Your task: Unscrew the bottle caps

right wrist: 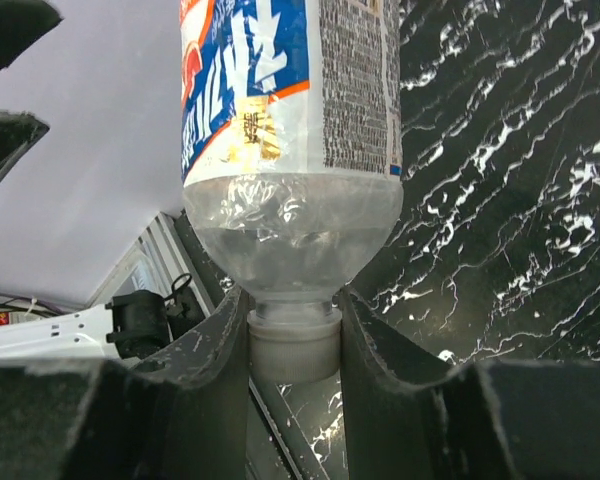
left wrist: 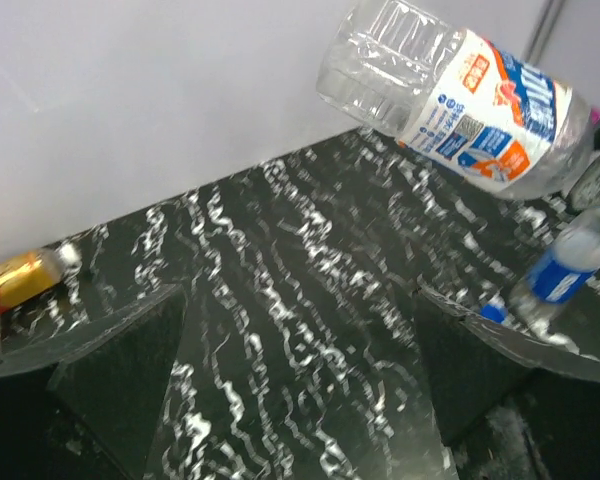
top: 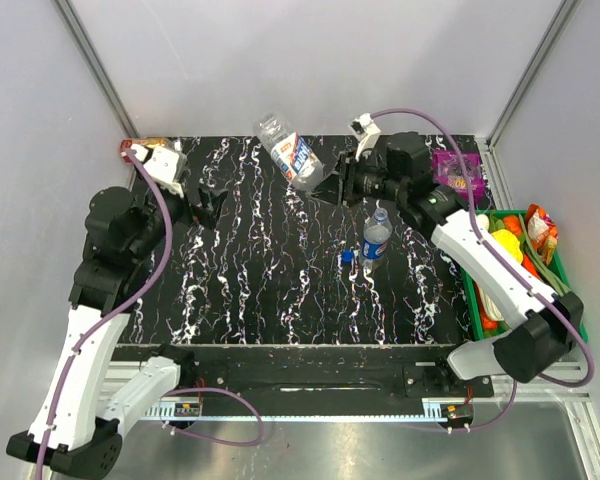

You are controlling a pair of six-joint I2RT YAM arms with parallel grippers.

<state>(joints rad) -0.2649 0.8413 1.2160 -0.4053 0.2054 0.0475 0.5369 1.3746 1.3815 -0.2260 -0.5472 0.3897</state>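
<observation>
The right gripper (right wrist: 295, 325) pinches the white ribbed plastic cap (right wrist: 295, 350) of the clear, white-blue-red labelled bottle (top: 292, 155), which is tilted in the air behind the standing blue-labelled clear bottle (top: 377, 238). The left gripper (top: 208, 205) is spread wide, well left of that standing bottle. Probably it must next grasp the tilted bottle's body so the cap can turn.

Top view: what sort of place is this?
Probably a lab robot cell: left arm and right arm mounted on a metal frame in front of a black marbled table, plain white walls, a green crate of props.
</observation>
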